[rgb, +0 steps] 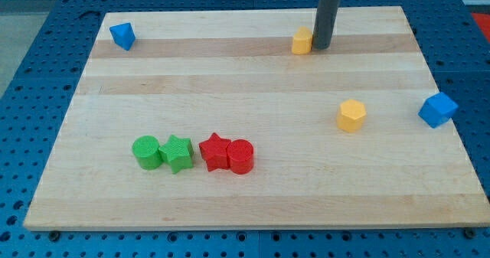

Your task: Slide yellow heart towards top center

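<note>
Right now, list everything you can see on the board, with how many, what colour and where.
yellow heart: one, yellow, near the view's top, a little right of centre.
yellow block: one, yellow, many-sided, right of centre.
blue block: one, blue, top left corner of the board.
second blue block: one, blue, at the board's right edge.
green cylinder: one, green, lower left, touching the green star.
green star: one, green, just right of the green cylinder.
red star: one, red, right of the green star.
red cylinder: one, red, touching the red star's right side.
board: one, pale wood, on a blue perforated table.
my tip: one, dark, against the yellow heart's right side.
</note>
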